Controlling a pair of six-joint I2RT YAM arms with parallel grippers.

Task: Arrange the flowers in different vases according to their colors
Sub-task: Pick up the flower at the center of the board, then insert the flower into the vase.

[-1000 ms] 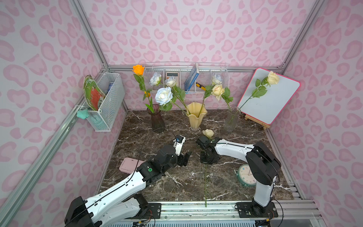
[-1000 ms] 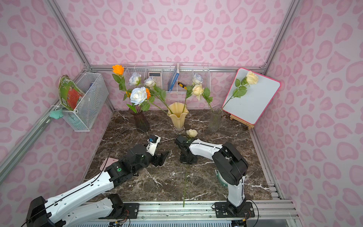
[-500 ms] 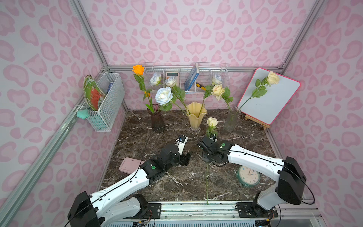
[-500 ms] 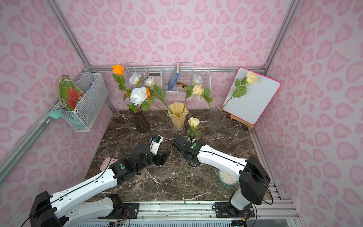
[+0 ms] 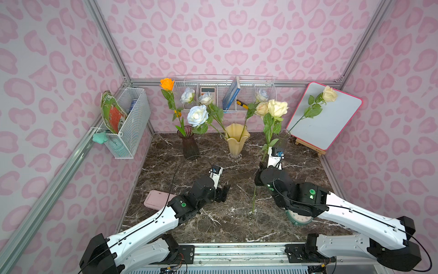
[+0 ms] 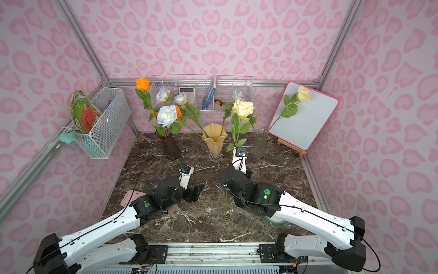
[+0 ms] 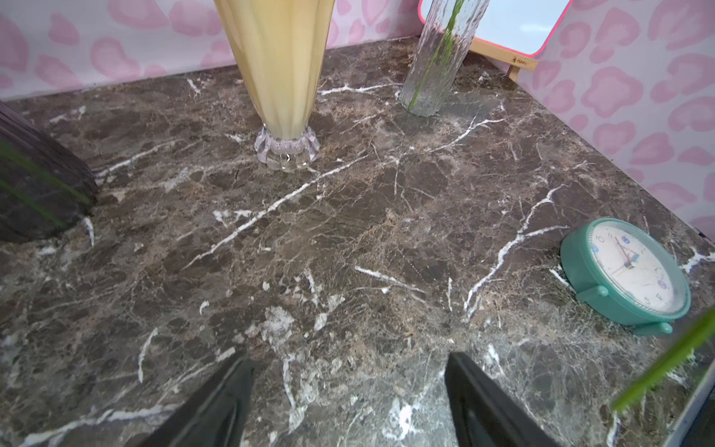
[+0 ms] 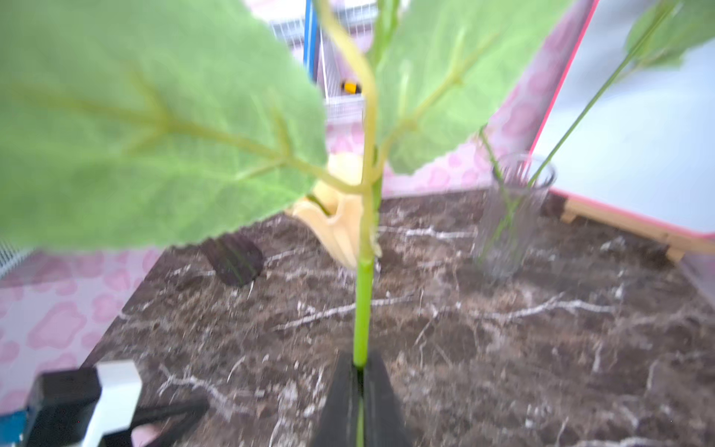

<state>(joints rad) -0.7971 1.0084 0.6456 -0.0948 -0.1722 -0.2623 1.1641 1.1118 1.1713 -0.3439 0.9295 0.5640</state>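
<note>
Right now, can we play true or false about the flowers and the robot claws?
1. The right claw pinches the stem of a cream-yellow rose. True.
2. The left claw holds a flower. False: it is open and empty above the table.
3. The yellow vase stands between the purple vase and the clear vase. True.
4. The orange rose stands in the clear vase. False: it is in the purple vase.
5. The green clock is in the left claw. False: it sits on the table.
</note>
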